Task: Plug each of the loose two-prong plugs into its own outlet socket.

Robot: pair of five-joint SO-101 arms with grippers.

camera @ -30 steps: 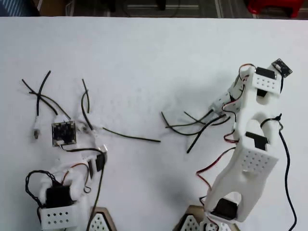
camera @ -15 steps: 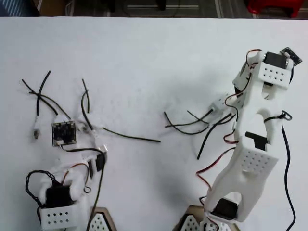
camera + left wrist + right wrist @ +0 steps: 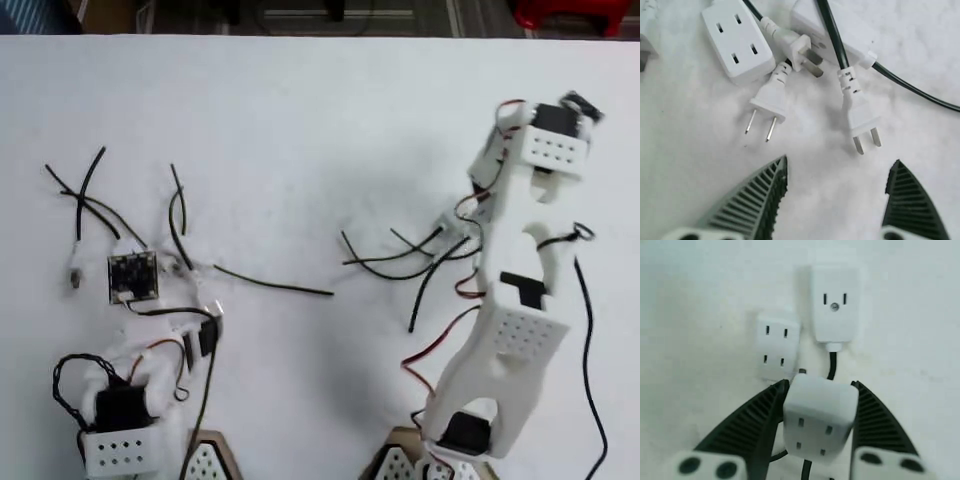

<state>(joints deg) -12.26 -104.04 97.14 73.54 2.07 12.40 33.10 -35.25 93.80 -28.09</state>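
Observation:
My right gripper (image 3: 819, 385) is shut on a white socket block (image 3: 820, 415) with two pairs of slots, held above the table. Beyond it lie a white double socket (image 3: 776, 345) and a single socket (image 3: 835, 302) on a black cable. In the high view the right arm (image 3: 520, 320) stretches to the far right, with black cables (image 3: 390, 255) trailing from its end. My left gripper (image 3: 840, 160) hangs open over a round-pin plug (image 3: 769, 97), a flat-prong plug (image 3: 860, 117), a third plug (image 3: 797, 47) and a white socket block (image 3: 737, 37).
The left arm's small black square camera board is at the left above loose black cable ends (image 3: 85, 195). One long cable (image 3: 270, 285) runs toward the middle. The left arm (image 3: 120, 420) sits at the near left of the white table (image 3: 300, 120).
The right arm swung its wrist toward the far right, then slightly back. The black cables it trails slid a little to the right. The left arm kept still.

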